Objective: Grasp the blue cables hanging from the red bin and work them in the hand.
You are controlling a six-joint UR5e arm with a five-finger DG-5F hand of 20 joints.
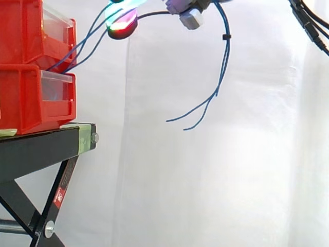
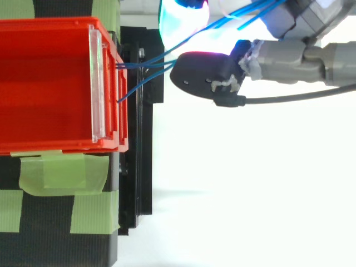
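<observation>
A: Where do the thin blue cables (image 1: 224, 56) sit in the side view?
B: They curve slackly from the glossy red plastic bin (image 2: 50, 83) at 9 o'clock to the robot hand (image 2: 289, 58) at 12 o'clock. From there they droop in loose curves toward 6 o'clock.
A: And the hand?
B: It's clamped, with the cables pinched between rounded glowing pads (image 1: 122, 24).

Grey segmented hand (image 2: 289, 55), fingertip pads (image 1: 122, 24) glowing red-green and cyan

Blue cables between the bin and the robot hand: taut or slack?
Slack. The blue cables bend loosely from the red bin up to the robot hand; past it, their ends hang loose.
</observation>
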